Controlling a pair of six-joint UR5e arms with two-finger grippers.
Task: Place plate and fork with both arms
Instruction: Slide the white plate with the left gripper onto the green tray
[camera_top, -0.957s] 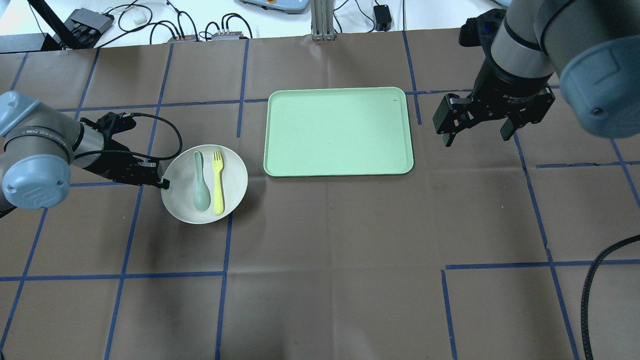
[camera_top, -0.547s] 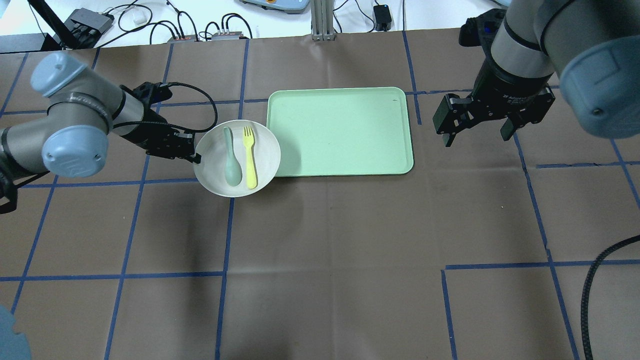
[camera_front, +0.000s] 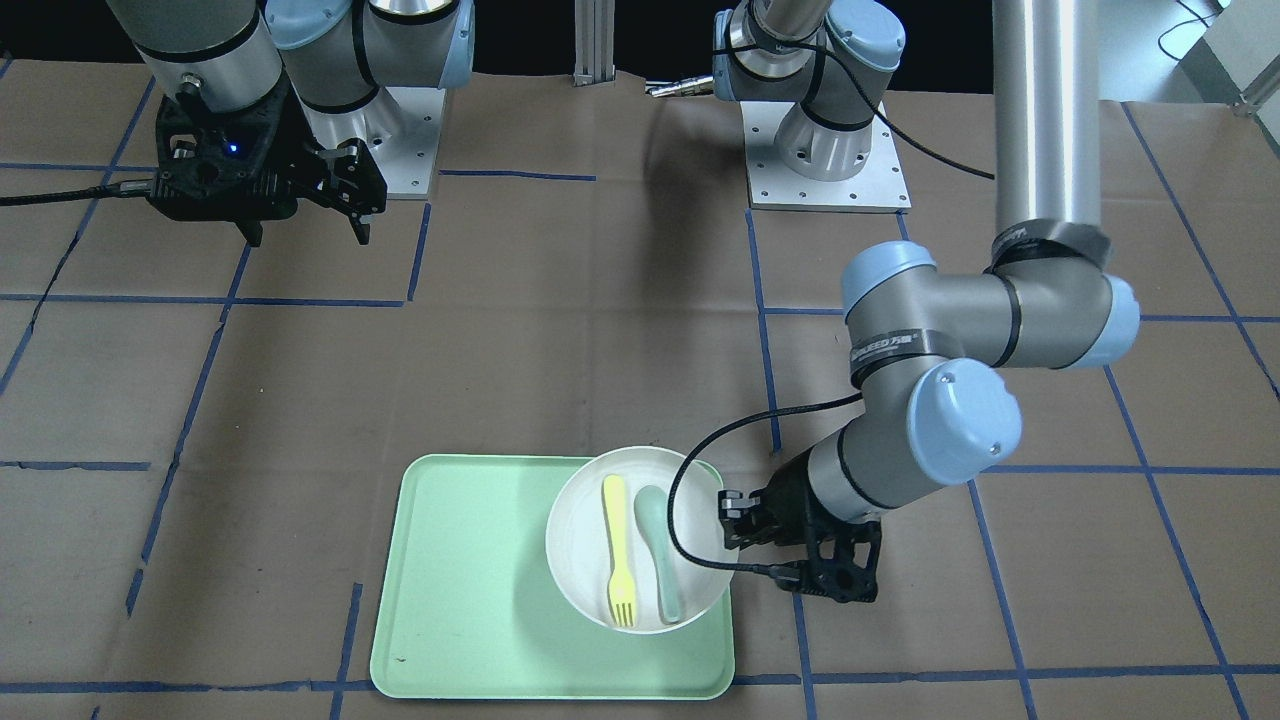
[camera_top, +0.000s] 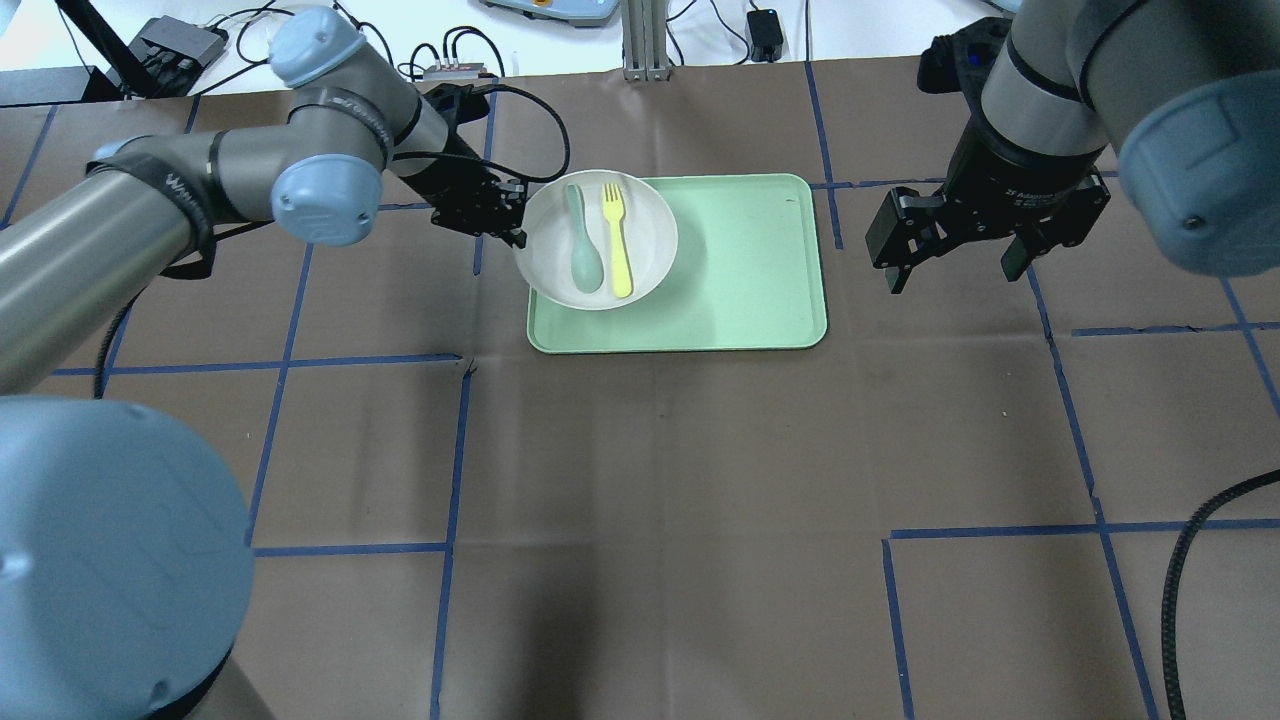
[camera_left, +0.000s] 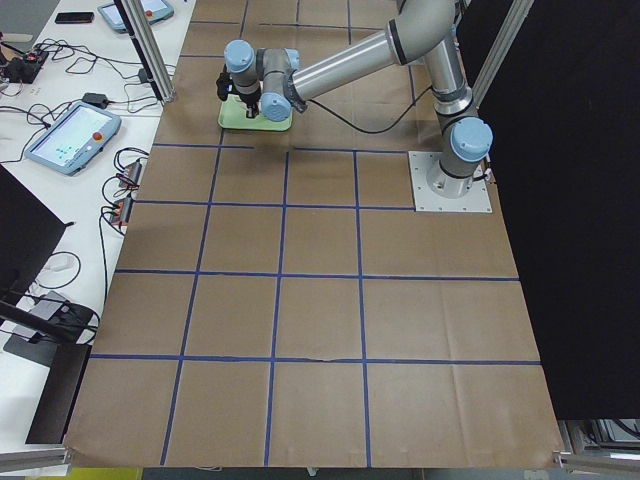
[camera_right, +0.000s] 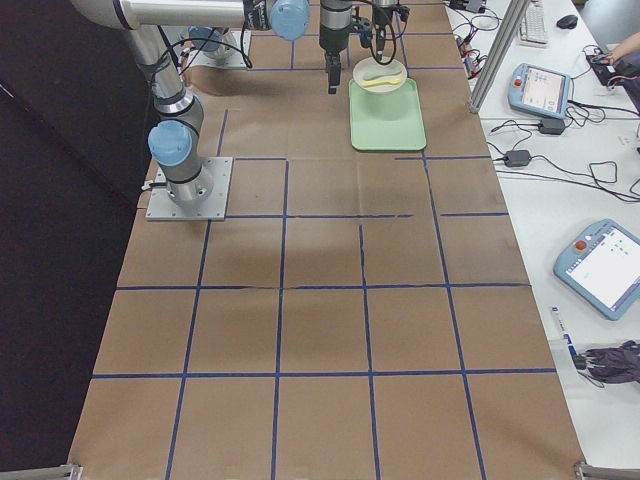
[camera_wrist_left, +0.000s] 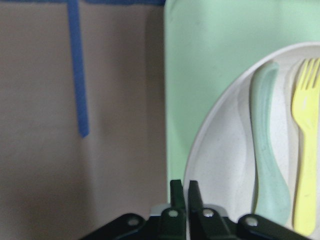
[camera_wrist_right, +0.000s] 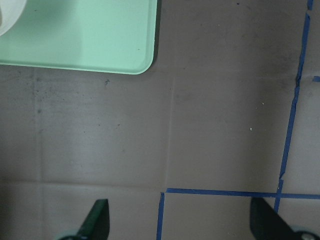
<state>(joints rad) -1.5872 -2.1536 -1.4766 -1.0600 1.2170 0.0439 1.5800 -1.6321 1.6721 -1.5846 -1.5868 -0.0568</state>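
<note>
So the left claw is clamped on the plate rim, right claw spread apart

Plate's over the green tray near the surface's far edge, fork and spoon side by side on it.

"What sort of place is this?"

"A robotics lab. Teach pendants lie on a white bench at three o'clock in the right-side view, with cables trailing."

"Anything else?"

"A blue tape grid over brown paper, and an aluminium post at twelve."
</note>
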